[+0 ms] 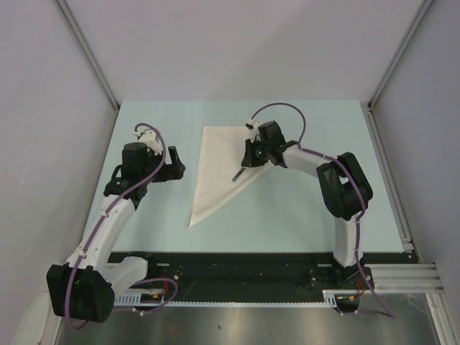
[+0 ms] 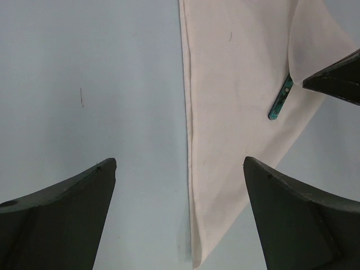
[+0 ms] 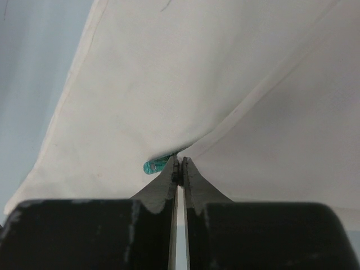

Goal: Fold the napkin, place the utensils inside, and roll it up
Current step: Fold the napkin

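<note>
left tool (image 2: 179, 166) spread beside napkin (image 1: 214, 171) | right tool (image 3: 179, 164) pinching napkin flap over knife (image 2: 280, 101)

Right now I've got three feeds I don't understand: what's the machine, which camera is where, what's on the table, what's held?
Two robot arms with two-finger grippers are bolted at the table's near edge. The top view looks down from behind them; the other two come from wrist cameras, their own dark fingers in front. On the table lies a white napkin folded into a triangle, a knife on it, teal handle showing. The right gripper is shut, pinching a lifted fold of napkin by the knife. The left gripper is open and empty, near the napkin's left edge.
</note>
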{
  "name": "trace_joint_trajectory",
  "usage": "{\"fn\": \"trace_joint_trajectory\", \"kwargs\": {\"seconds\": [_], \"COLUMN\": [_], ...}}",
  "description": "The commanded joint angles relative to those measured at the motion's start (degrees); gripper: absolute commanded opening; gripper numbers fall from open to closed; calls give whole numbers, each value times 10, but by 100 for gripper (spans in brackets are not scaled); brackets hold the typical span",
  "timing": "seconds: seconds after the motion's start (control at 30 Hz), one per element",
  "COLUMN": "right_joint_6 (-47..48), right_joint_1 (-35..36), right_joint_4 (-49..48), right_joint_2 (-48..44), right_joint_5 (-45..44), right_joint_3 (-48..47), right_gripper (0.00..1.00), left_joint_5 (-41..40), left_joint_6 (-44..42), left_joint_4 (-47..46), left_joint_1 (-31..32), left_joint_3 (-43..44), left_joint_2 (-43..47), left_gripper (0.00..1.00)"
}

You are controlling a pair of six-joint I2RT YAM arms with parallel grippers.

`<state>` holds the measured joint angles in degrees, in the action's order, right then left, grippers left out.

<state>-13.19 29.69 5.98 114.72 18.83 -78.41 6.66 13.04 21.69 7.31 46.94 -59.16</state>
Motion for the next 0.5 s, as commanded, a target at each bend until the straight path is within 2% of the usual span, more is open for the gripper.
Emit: {"fn": "trace_joint_trajectory", "kwargs": {"seconds": [0.0,0.1,0.17,0.2,0.3,0.4,0.47], "right_joint_6": [19,26,31,33,41,54,78], "right_joint_1": [6,12,22,26,35,45,64], "right_joint_4": [4,17,25,32,44,60,64], "right_joint_2": [-18,-14,-13,-14,-27,-55,-82], "right_joint_5": [3,20,25,24,23,33,35], "right_joint_3": [4,-2,-3,-3,-3,-3,1], "right_gripper": [8,14,24,34,45,52,54], "left_joint_5": [12,12,13,13,12,9,3], "left_joint_6": [4,5,4,5,4,5,4], "left_joint_4": [-9,-10,-9,-9,-9,-8,-6], "left_joint_1": [-5,-5,-5,-5,-5,-5,-5], "left_joint_3": [20,20,21,21,20,21,23], "left_joint_2": [2,2,1,1,3,3,4], "left_gripper": [100,100,100,100,100,100,100]}}
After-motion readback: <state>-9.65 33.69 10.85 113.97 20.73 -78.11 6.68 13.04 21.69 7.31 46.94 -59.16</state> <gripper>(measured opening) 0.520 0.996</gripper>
